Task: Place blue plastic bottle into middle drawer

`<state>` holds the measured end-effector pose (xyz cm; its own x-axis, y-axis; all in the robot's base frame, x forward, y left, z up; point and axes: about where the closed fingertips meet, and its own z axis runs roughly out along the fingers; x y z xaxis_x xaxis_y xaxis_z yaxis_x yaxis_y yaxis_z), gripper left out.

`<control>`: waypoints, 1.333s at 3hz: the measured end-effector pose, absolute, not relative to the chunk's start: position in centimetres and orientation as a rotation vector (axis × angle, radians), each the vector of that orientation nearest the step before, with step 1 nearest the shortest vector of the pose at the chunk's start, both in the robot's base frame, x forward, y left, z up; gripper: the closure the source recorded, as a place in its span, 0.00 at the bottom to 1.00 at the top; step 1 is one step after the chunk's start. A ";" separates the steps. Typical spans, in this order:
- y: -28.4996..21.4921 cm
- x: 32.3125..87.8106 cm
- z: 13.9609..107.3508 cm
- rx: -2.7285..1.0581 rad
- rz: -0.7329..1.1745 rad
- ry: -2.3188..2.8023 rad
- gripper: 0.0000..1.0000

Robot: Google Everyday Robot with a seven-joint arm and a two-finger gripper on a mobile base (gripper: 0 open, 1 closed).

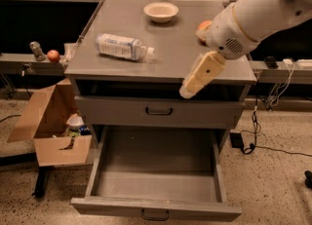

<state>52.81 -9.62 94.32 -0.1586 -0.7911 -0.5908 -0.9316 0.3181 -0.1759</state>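
Currently over the front right edge of the cabinet top (170, 61): a cream gripper (190, 88), tilted down and to the left, carrying nothing visible; fully open. Well apart from it, toward the middle left of the top: the blue plastic bottle (122, 47), lying on its side, cap pointing right. Directly below, pulled fully out and bare inside: the middle drawer (156, 205), lowest in the cabinet.

Risks, as a judgement. Round and lying flat, so likely to roll away or off the left edge if nudged rather than gripped squarely. Probably soft-walled, so liable to buckle or slip if squeezed near the cap. Once lifted, liable to clip the closed drawer (158, 112) above or the low front lip on the way down, or to land on the floor if released too early.

Nearby: a white bowl (161, 11) at the back of the top and an orange (203, 25) partly hidden behind the arm (258, 14) on the right, both off the straight line to the bottle. Left of the cabinet, an open cardboard box (48, 121) on the floor and an apple (53, 55) on a low ledge. To the right, cables (273, 148) trailing across the floor. Nothing between gripper and bottle.
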 end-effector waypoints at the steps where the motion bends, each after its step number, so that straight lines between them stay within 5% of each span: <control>1: -7.7 57.4 92.1 -1.420 0.368 1.925 0.00; 4: -2.3 67.2 88.1 -1.341 0.486 1.827 0.00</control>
<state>67.22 -2.32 88.09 -0.1170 -0.6118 -0.7823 -0.9198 0.3638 -0.1469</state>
